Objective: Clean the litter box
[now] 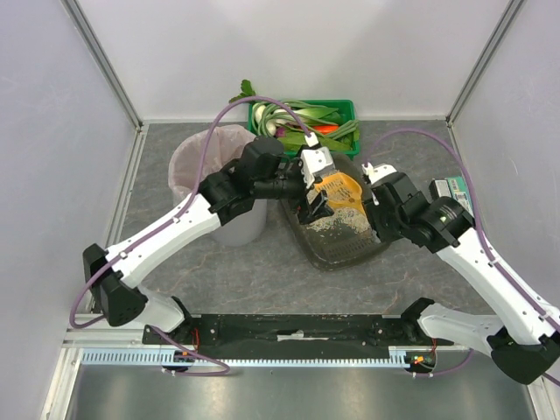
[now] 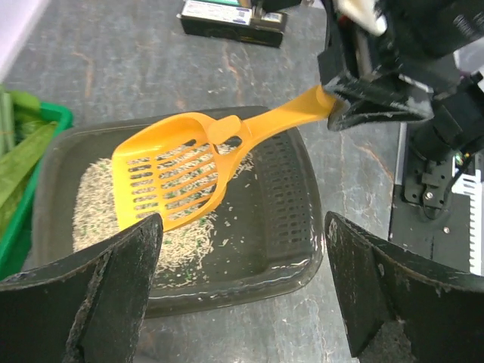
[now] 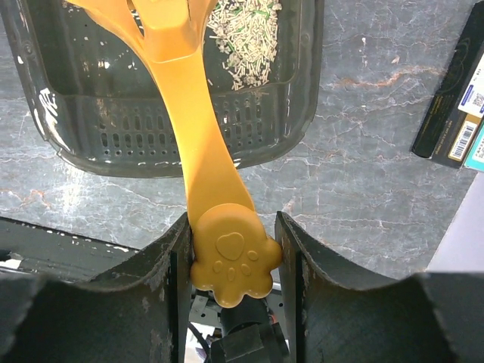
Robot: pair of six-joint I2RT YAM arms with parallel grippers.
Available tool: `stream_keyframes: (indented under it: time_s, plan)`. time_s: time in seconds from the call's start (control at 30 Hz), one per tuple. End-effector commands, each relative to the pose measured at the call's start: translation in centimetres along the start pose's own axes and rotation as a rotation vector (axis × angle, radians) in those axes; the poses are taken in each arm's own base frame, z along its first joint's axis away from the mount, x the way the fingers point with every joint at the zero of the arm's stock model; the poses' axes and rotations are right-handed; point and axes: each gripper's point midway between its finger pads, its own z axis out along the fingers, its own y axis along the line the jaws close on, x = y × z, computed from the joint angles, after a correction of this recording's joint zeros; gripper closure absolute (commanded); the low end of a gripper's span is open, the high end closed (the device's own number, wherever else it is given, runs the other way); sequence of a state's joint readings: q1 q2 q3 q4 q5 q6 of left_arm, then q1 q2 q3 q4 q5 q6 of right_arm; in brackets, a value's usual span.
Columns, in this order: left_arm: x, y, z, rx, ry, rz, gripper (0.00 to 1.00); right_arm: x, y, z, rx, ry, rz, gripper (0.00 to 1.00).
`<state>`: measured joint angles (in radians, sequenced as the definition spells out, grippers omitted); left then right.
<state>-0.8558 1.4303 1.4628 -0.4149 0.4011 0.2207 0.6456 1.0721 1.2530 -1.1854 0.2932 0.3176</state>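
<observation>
The litter box (image 1: 350,249) is a shallow dark grey tray on the table, with pale litter (image 1: 337,223) piled at its far end. My right gripper (image 1: 374,194) is shut on the paw-shaped handle end of a yellow slotted scoop (image 1: 339,188). The scoop's head hangs over the litter, with no grains on it. In the right wrist view my gripper (image 3: 233,249) pinches the handle (image 3: 208,162) beside the box (image 3: 113,121). My left gripper (image 1: 313,208) is open and empty, just above the box's left side. In its wrist view (image 2: 242,287) the scoop (image 2: 181,178) and box (image 2: 287,227) lie ahead.
A round grey bin with a pink liner (image 1: 210,162) stands left of the litter box. A green crate of vegetables (image 1: 346,109) sits behind it. Flat dark packets (image 1: 455,191) lie right of the box, also in the right wrist view (image 3: 454,98).
</observation>
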Motion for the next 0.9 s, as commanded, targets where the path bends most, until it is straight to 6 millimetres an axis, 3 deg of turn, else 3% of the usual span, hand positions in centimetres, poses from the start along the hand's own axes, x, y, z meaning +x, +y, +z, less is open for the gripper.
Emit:
stream_keyframes:
  time_s: [0.0, 0.13, 0.3, 0.57, 0.77, 0.87]
  plan:
    - [-0.1, -1.5, 2.0, 0.124, -0.032, 0.056, 0.06, 0.1, 0.3, -1.4, -0.050, -0.021, 0.005, 1.00]
    - [1.2, -1.3, 3.7, 0.128, 0.001, 0.042, 0.06, 0.3, 0.8, -1.6, -0.088, -0.023, 0.000, 1.00]
    - [1.2, -1.3, 5.1, 0.139, -0.030, 0.042, 0.06, 0.9, 1.3, -1.5, -0.121, -0.012, -0.020, 1.00]
    - [5.1, -1.0, 7.9, 0.152, 0.090, -0.009, 0.10, 0.2, 1.1, -2.4, -0.125, -0.055, -0.014, 1.00]
    - [5.9, -0.8, 7.9, 0.135, 0.122, -0.016, 0.23, -0.2, 0.5, -2.3, -0.091, -0.065, -0.024, 1.00]
    - [6.2, -1.0, 8.2, 0.138, 0.128, -0.032, 0.40, -0.3, 0.5, -2.1, -0.087, -0.063, -0.028, 1.00]
